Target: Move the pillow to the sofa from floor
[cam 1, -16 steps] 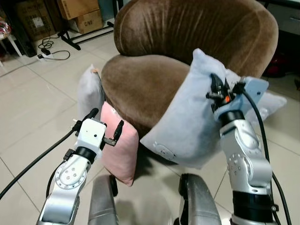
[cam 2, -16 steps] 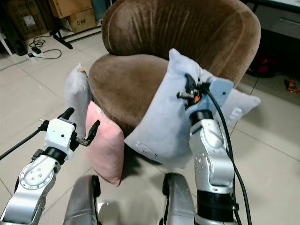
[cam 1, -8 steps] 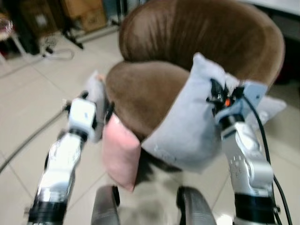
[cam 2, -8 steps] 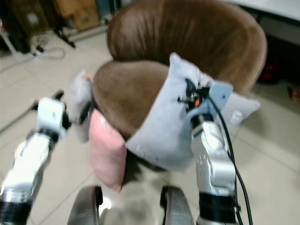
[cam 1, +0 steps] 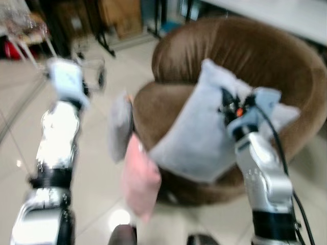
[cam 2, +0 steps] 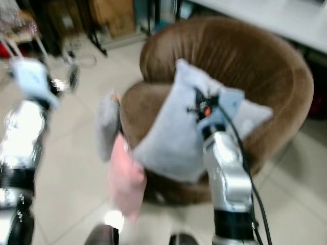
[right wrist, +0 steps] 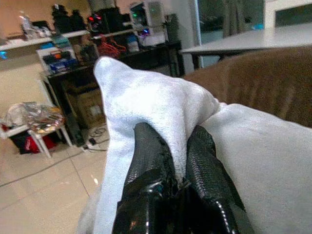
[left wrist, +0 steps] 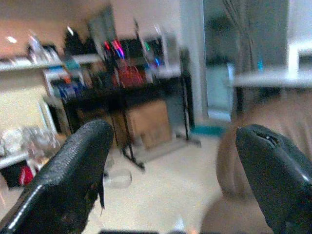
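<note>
A pale blue-grey pillow (cam 1: 196,135) hangs tilted over the front of the brown round sofa (cam 1: 245,56), its lower edge by the seat's rim. My right gripper (cam 1: 228,104) is shut on the pillow's upper corner; in the right wrist view the black fingers (right wrist: 146,161) pinch the fabric (right wrist: 146,92). My left gripper (left wrist: 175,141) is raised high at the left, open, with nothing between its fingers (left wrist: 73,165). A pink pillow (cam 1: 140,178) and a grey pillow (cam 1: 118,127) lean against the sofa's front left, on the floor.
The other end of the held pillow (cam 1: 286,115) lies behind my right arm. Cardboard boxes (cam 1: 120,15), black stand legs and a cluttered rack (cam 1: 20,30) stand at the back left. A white table edge (cam 2: 276,13) runs behind the sofa. Tiled floor (cam 1: 97,199) lies left of it.
The whole picture has shifted and blurred, so the camera moved. My left arm swung from beside the pink pillow up high to the left. The right gripper still holds the pillow, now further over the seat.
</note>
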Controlling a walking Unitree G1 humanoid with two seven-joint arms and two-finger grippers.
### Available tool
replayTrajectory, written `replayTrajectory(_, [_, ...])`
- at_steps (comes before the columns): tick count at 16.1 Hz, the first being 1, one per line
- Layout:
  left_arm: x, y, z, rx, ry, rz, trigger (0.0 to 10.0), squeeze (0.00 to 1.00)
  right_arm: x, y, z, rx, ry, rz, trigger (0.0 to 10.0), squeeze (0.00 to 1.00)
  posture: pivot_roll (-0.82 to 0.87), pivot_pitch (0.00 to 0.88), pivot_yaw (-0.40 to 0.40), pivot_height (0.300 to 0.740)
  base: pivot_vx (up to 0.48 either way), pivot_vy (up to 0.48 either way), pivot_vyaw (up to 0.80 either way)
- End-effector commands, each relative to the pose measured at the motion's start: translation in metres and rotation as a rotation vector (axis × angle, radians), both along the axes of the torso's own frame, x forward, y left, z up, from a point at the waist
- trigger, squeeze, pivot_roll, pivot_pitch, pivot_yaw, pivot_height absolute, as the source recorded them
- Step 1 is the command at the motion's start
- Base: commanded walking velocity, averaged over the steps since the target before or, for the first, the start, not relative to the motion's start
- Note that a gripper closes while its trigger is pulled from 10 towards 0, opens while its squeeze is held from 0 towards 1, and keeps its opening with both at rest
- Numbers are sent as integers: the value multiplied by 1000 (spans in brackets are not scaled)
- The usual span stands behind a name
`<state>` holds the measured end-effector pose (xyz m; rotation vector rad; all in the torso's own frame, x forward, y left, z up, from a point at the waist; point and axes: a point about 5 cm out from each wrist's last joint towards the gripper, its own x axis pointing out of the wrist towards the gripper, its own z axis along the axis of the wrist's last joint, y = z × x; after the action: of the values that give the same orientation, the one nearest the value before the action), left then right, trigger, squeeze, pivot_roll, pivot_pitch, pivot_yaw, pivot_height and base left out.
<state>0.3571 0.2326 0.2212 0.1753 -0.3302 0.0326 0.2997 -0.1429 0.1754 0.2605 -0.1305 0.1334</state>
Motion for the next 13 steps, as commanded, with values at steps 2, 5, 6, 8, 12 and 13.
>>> replayTrajectory(2, [5,1,11,-1,20,-118,10000,0,-1,-4,6,-3,-34,-14,10000,0,53,0,-59,740,0,0,0])
replayTrajectory(5, [4,12,32,205,-142,47,10000,0,-6,-9,0,-7,-12,-42,10000,0,49,0,-53,740,0,0,0])
replayTrajectory(6, [6,17,37,180,-159,92,10000,0,-7,-9,-1,-8,-10,-44,10000,0,49,0,-54,740,0,0,0])
replayTrajectory(8, [12,30,51,112,-157,132,10000,0,-7,-9,-5,-20,7,-38,10000,0,50,0,-54,740,0,0,0])
replayTrajectory(12, [9,10,20,180,54,-245,10000,0,-16,-4,-26,-50,79,-8,10000,0,41,0,-36,740,0,0,0])
replayTrajectory(13, [-5,-2,-2,175,109,-329,10000,0,-19,-6,-30,-49,92,-16,10000,0,37,0,-31,740,0,0,0])
